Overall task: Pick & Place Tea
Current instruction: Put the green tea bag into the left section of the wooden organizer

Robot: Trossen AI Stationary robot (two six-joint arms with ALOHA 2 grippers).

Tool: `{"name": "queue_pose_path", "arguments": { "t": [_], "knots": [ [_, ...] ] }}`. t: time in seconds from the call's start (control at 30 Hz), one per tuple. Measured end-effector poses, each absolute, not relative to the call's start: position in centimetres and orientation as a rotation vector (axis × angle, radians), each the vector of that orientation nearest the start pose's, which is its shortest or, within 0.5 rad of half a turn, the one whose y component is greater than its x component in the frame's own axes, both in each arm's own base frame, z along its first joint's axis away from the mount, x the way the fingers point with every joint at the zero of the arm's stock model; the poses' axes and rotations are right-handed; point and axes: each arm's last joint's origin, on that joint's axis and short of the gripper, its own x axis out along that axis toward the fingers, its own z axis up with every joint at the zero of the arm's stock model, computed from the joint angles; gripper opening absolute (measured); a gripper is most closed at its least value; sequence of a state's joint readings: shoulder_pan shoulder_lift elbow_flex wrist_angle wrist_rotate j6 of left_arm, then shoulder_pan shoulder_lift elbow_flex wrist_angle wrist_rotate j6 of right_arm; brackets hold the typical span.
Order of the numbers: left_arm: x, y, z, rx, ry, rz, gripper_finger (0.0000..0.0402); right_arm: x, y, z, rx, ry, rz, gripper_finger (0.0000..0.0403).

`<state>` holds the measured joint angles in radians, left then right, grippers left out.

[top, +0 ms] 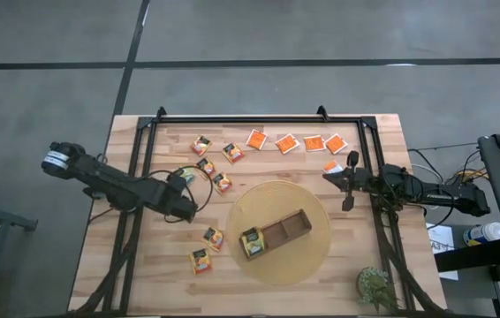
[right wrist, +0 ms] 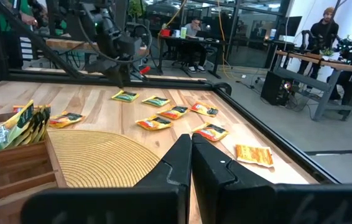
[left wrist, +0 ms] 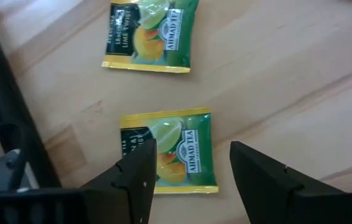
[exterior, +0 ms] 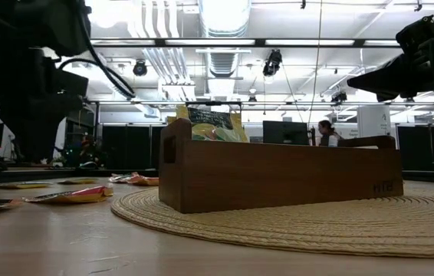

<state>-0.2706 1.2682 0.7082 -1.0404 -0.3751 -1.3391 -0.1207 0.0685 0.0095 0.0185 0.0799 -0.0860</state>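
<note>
On the round woven mat (top: 307, 261), the wooden tray (top: 276, 234) holds green-and-yellow tea sachets (top: 252, 243) in one end compartment. The left wrist view shows the left tool (left wrist: 188, 171) released above a desk sachet (left wrist: 171, 149). The right tool (right wrist: 190, 165) hangs clenched.

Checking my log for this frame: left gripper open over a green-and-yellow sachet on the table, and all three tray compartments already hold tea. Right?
Not quite. The left gripper is open over a green-and-yellow sachet, but the high view shows tea in only one end compartment of the wooden tray; the other two are empty.
</note>
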Motion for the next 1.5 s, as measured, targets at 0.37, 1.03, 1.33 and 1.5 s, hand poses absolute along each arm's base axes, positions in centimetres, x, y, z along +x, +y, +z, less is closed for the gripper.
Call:
{"name": "queue_pose_path", "arguments": {
  "t": [0.37, 1.03, 1.33, 1.5],
  "knots": [
    [15.8, -3.0, 13.6, -0.7, 1.183, 0.989, 0.0196, 10.0, -1.4, 16.3, -0.085, 0.049, -0.198, 0.0009],
    [19.9, -4.0, 17.1, -0.603, 0.987, 0.779, 0.0014, 10.0, -1.4, 16.3, -0.085, 0.049, -0.199, 0.0009],
    [25.9, -8.1, 22.9, -0.404, 0.795, 0.598, 0.0012, 10.0, -1.4, 16.3, -0.085, 0.049, -0.198, 0.0008],
    [30.2, -11.1, 24.4, -0.296, 0.791, 0.505, 0.0012, 10.0, -1.4, 16.3, -0.085, 0.049, -0.198, 0.0009]
  ]
}}
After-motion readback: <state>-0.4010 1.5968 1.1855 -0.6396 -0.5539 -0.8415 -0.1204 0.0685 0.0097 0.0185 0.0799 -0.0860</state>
